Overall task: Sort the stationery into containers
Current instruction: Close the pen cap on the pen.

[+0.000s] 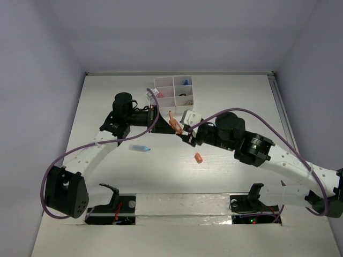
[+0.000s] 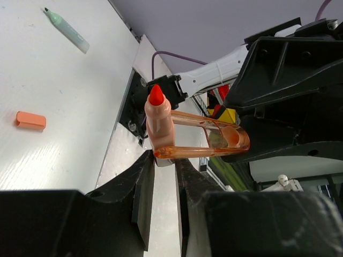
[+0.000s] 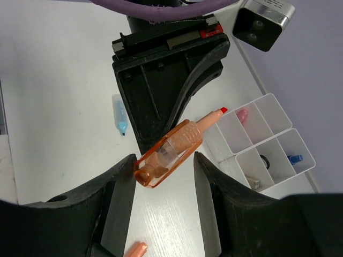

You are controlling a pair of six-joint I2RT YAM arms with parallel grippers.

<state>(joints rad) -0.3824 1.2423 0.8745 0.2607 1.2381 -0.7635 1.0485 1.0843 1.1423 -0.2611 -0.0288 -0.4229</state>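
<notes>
While your left gripper pinches the orange marker, your right gripper gapes around it, organiser box at twelve o'clock.

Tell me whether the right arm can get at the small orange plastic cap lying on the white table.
Probably yes: the orange cap lies bare close to the open right gripper, which first must clear the translucent orange marker between its jaws.
</notes>
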